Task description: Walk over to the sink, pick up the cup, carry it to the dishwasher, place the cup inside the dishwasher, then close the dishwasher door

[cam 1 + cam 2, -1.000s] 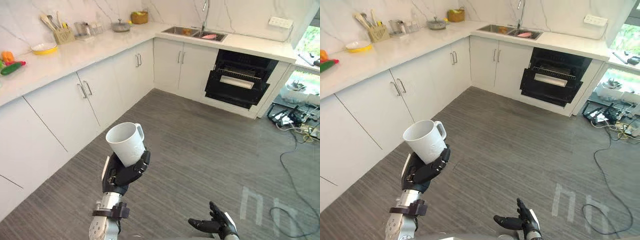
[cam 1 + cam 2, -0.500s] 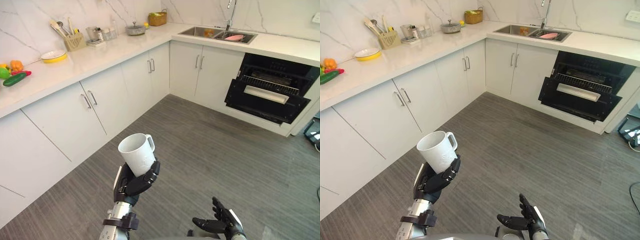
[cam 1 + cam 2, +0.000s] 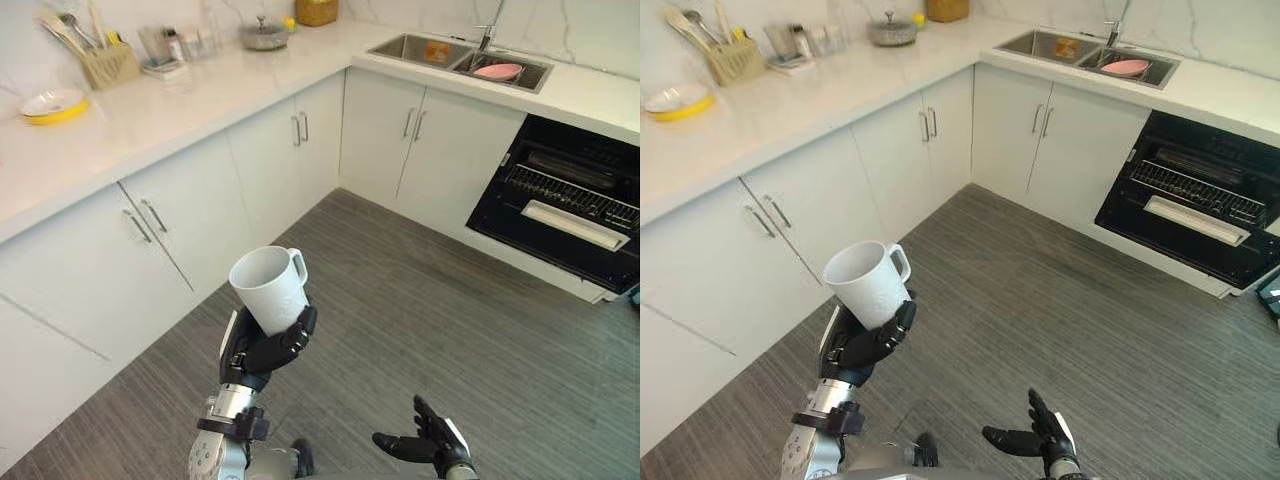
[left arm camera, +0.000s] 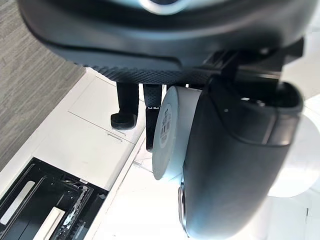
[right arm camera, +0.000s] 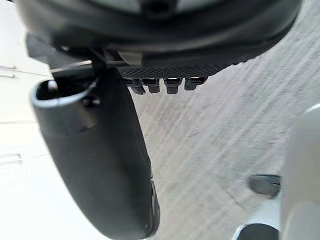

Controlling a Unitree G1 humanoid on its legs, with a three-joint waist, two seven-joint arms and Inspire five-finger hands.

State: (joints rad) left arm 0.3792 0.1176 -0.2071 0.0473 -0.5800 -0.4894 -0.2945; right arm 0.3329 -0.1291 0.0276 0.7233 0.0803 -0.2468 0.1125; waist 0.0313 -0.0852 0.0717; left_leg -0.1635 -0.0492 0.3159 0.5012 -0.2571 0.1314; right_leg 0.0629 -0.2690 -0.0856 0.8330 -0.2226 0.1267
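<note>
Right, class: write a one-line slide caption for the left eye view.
Left hand holds a white cup over the grey floor, right hand open, facing the open dishwasher beside the sink.

No lettering, label or number is legible on the cup point(image 3: 268, 291), cabinets point(image 3: 262, 165) or dishwasher point(image 3: 566, 203).

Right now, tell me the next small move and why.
Probably a step toward the dishwasher, turning right. The left hand is curled round the cup, so the pickup is done; the dishwasher stands open across the floor, out of reach. The right hand hangs open, low.
</note>
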